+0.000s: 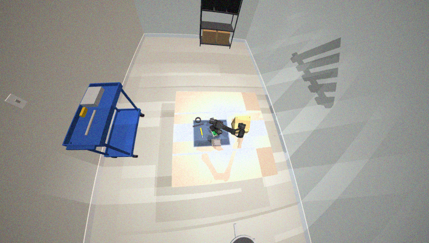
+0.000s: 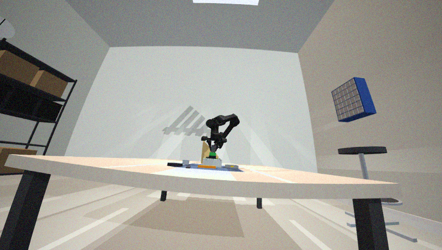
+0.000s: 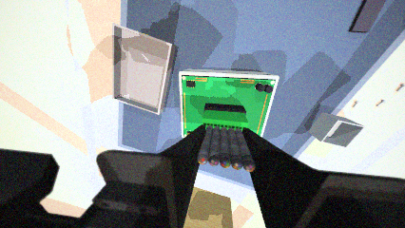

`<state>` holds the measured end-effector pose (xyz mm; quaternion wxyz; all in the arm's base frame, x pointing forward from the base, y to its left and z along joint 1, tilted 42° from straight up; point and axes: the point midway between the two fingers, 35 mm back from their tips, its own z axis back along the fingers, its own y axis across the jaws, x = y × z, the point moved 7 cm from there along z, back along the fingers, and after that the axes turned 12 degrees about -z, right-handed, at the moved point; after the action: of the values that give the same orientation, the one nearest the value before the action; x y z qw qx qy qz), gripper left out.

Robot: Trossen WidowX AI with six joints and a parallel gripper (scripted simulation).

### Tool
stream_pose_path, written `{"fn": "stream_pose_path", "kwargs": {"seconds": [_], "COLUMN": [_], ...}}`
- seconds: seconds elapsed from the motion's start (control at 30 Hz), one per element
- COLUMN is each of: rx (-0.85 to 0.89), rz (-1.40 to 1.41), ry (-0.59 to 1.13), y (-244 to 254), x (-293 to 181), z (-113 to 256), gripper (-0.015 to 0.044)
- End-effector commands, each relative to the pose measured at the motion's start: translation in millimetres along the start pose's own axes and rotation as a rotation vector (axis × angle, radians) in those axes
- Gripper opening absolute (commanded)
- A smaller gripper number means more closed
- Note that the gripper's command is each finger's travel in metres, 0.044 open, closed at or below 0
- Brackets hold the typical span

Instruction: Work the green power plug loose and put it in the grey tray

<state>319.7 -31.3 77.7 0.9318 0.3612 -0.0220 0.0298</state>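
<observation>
The green plug (image 3: 225, 117) (image 2: 212, 153) sits at the dark socket (image 3: 224, 107) on the green circuit board (image 3: 228, 90) (image 1: 214, 134), with its dark wires rising between my fingers. How deep it sits is hard to tell. My gripper (image 3: 223, 130) (image 2: 212, 150) is shut on the plug, one finger on each side, pointing down over the board. The grey tray (image 3: 138, 104) (image 1: 216, 142) lies beside the board, to its left in the wrist view, and has nothing in it. The fingers hide the board's near part.
A blue mat (image 1: 207, 141) lies under the board. A small grey open box (image 3: 344, 133) stands right of the board in the wrist view. A dark bar (image 1: 198, 124), a black ring (image 1: 197, 119) and a yellow pen-like tool (image 1: 201, 131) lie at the mat's left. A yellow block (image 1: 241, 120) stands near the arm's base.
</observation>
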Motion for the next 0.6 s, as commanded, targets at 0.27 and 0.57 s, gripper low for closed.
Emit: {"fn": "stream_pose_path", "kwargs": {"seconds": [0.27, 0.57], "rx": [-0.008, -0.011], "rz": [-0.004, -0.004], "ry": [0.000, -0.001], "y": [-1.3, -0.9], "x": [0.1, 0.0], "z": [-0.7, 8.2], "gripper": [0.0000, 0.0000]}}
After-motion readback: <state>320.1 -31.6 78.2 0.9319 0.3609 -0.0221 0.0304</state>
